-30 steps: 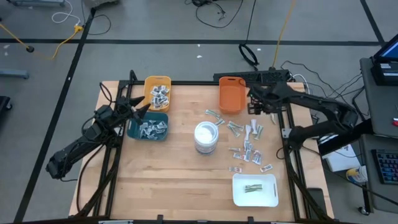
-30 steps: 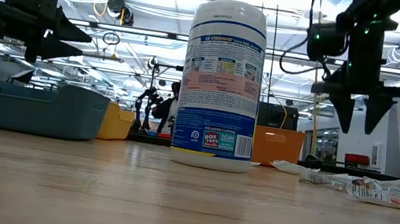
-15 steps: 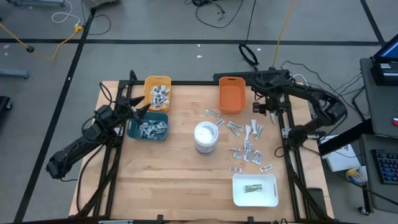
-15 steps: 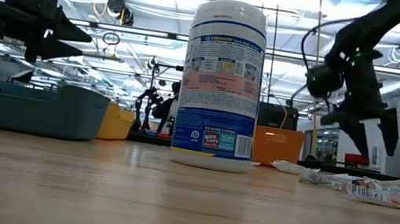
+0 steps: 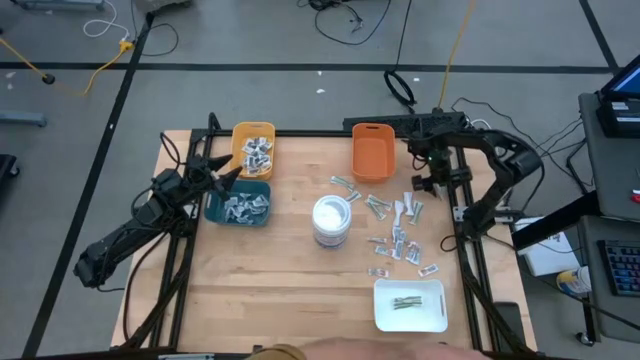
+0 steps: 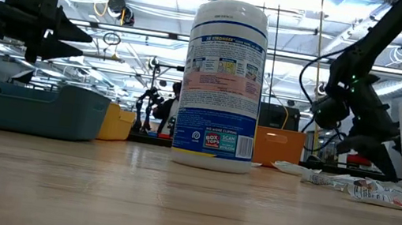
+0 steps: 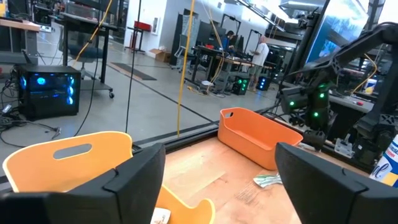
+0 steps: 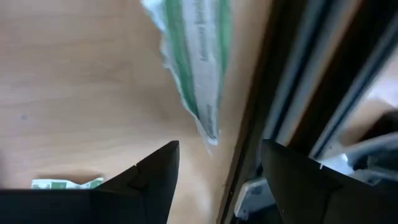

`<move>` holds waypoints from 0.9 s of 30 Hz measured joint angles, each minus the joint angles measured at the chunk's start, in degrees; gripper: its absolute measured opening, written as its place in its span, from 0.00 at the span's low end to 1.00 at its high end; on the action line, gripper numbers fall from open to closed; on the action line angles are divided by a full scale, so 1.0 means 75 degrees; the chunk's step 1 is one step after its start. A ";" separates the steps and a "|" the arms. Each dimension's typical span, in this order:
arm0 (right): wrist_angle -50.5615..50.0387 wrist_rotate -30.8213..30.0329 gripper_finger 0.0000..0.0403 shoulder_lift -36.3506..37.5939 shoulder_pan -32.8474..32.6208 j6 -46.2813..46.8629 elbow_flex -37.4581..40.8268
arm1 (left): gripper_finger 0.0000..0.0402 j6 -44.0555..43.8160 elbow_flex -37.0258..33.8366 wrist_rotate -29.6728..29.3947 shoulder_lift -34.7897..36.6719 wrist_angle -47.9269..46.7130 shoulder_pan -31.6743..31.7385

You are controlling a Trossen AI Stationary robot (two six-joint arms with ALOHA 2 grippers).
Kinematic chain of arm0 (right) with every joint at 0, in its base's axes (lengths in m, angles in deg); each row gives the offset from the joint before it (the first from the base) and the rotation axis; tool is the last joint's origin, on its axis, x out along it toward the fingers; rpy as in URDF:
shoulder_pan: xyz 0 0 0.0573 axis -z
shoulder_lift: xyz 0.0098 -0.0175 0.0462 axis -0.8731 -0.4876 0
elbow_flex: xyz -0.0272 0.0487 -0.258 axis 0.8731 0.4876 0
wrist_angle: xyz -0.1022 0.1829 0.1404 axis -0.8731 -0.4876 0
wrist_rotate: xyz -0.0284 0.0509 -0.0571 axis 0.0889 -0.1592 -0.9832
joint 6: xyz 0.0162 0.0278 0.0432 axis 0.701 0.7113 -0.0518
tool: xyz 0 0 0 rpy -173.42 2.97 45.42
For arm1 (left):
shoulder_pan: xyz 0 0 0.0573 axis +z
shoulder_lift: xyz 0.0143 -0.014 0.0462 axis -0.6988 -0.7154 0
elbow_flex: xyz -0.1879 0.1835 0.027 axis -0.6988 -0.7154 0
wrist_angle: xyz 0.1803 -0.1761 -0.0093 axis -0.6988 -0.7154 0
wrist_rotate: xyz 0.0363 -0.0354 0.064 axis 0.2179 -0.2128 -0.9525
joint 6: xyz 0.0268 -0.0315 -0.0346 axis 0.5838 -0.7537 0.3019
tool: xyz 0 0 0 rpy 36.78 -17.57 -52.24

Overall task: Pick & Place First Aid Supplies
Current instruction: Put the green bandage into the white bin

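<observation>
From above, the left gripper point(image 5: 232, 172) hung over the teal bin point(image 5: 240, 204) beside the yellow bin point(image 5: 252, 148); the right gripper point(image 5: 424, 186) dipped at the table's right edge, just right of the loose packets point(image 5: 398, 237) strewn between the wipes tub point(image 5: 331, 220) and the white tray point(image 5: 409, 305); at table height, the right gripper point(image 6: 367, 149) sat low over that pile; the left wrist showed its fingers point(image 7: 134, 180) spread, nothing between; the right wrist showed fingers point(image 8: 152, 177) parted, empty, above a green-striped packet point(image 8: 198, 56); to pick cleanly it should centre over one packet and descend flat before closing.
</observation>
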 joint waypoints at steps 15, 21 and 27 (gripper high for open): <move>0.0765 0.0203 0.38 -0.0100 0.0096 -0.1121 -0.0006 | 0.80 -0.0002 0.0000 0.0000 0.0000 0.0000 0.0000; 0.0705 0.0275 0.15 -0.0100 0.0147 -0.0902 -0.0006 | 0.82 -0.0002 0.0000 0.0000 0.0000 0.0000 0.0000; 0.0708 0.0804 0.02 -0.0100 0.0144 -0.0858 -0.0006 | 0.79 0.0000 0.0000 0.0000 0.0000 0.0000 0.0001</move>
